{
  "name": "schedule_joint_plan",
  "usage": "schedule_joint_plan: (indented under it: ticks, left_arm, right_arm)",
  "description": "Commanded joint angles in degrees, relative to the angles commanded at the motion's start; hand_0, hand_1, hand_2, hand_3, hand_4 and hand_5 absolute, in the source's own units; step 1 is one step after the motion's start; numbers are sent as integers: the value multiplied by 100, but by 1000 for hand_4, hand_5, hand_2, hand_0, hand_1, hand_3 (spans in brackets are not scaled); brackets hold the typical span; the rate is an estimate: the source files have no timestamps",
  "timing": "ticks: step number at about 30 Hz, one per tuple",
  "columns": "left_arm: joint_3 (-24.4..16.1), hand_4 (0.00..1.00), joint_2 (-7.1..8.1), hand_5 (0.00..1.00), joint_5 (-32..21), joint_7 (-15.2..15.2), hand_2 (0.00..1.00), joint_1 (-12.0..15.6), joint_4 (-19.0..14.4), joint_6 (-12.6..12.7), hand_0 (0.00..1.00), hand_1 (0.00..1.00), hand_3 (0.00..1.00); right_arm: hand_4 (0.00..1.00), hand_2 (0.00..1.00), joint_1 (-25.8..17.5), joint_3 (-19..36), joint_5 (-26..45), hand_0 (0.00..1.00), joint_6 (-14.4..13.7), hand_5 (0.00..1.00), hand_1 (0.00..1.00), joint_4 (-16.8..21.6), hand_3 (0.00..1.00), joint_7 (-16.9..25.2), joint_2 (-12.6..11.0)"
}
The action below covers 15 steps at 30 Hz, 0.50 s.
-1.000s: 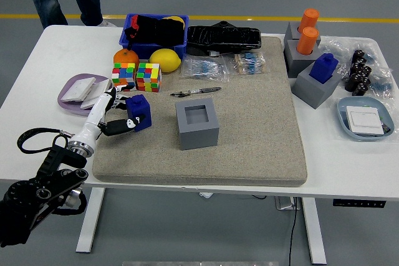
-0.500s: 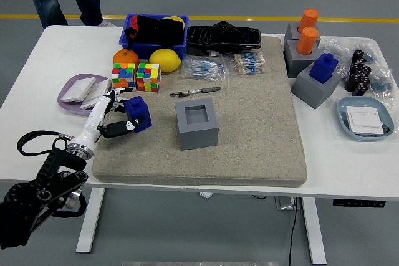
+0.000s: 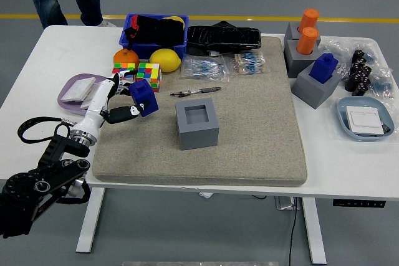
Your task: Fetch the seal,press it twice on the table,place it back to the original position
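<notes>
seal [image 3: 143, 96], blue block, looks rigid and light, likely slick-sided, held off the mat [image 3: 249, 141] in left hand [image 3: 115, 101], fingers clamping its flat sides, left of grey holder [image 3: 196, 124].

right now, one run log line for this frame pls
left hand: shut on blue seal, lifted over mat | grey holder: empty | right hand: not in view

Open mat [image 3: 249, 147] right of and in front of grey block [image 3: 197, 124]. Cubes [image 3: 138, 74], pen [image 3: 196, 92], bags [image 3: 206, 66] crowding far-left corner; right table edge cluttered.
</notes>
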Motion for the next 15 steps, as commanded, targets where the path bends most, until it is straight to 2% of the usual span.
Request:
schedule_joint_plan:
  ticks: [7,15]
  left_arm:
    - [-173,680,98,2,295,303,411,-197,-701,-181,575,465,812]
    - [80,680,161,2,496,728,412,-461,-1191,-570,576,463,814]
  right_arm:
    - [983,809,3,0,3,911,-2,690,809,0,796,2,-14]
    - [983,809,10,9,7,911,3,690,809,-3,797,1,-22]
